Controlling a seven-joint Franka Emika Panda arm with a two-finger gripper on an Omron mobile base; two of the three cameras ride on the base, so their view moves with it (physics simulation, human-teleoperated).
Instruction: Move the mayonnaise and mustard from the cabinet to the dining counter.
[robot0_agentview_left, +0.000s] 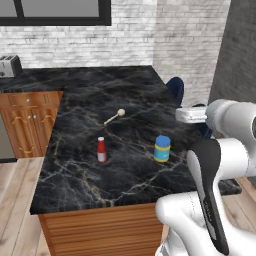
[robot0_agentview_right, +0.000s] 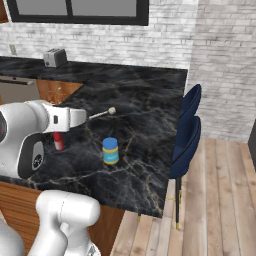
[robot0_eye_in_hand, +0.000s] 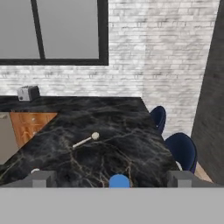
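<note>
Now the end effector (robot0_eye_in_hand: 112, 178) hangs open and empty above the near part of the table (robot0_agentview_left: 125, 95), its two tips spread wide at the bottom of the hand view, with the blue lid of the mayonnaise (robot0_agentview_left: 162, 148) showing just between and below them. From the base views the jar stands upright on the black veined top, toward the near right side, free of the fingers. It is a short, squat jar, blue lid on top, blue label around the middle between yellow bands, plainly wider than the slim red bottle (robot0_agentview_left: 101, 149) that stands upright to its left, well apart. Farther back on the marble lies a small wooden spoon (robot0_agentview_left: 114, 117), on its side. Blue chairs (robot0_agentview_right: 186, 131) sit along the table's far-right edge, and a toaster (robot0_agentview_right: 54, 57) rests on the back counter under the window. As for progress, the mayonnaise looks delivered: it is set down on the dining counter and let go. No yellow bottle with a green cap stands on the marble, so I judge the mustard half of the job is left, which would mean going back to the cabinet for it.
</note>
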